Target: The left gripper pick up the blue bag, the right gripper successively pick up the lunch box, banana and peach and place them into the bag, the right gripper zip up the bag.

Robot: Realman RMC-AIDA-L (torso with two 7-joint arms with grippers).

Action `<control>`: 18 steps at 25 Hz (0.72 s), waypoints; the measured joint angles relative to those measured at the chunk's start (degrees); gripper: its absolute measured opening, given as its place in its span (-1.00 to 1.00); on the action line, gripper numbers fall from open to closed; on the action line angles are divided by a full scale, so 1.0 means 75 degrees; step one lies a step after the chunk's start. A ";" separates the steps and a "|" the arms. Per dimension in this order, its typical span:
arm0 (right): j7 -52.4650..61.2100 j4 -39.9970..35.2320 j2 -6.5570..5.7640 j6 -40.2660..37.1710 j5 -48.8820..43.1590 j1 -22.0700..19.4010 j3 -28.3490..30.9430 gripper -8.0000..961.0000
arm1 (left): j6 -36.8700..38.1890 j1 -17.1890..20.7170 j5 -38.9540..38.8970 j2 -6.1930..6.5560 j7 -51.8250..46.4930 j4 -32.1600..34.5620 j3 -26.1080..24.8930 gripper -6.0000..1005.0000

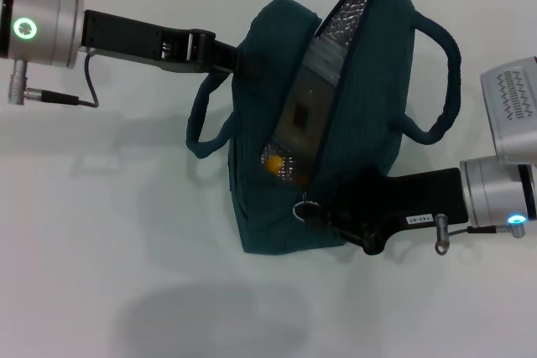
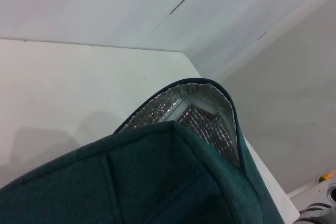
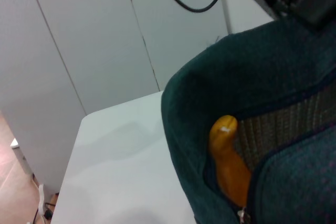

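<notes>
A small white label is sitting on the black body of the right gripper, near the right edge of the head view; its dark print is showing as a short string but is not resolving into readable characters. No brand, number or sign is appearing on the blue bag, on the left gripper, or on the white table. The left wrist and right wrist views are carrying no lettering. Nothing legible anywhere.
</notes>
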 joint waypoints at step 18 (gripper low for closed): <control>-0.0852 -0.0214 -0.0049 -0.1848 0.0473 -0.0880 0.1520 -0.95 | 0.0012 0.0011 -0.0068 -0.0015 0.0030 -0.0008 0.0000 -0.84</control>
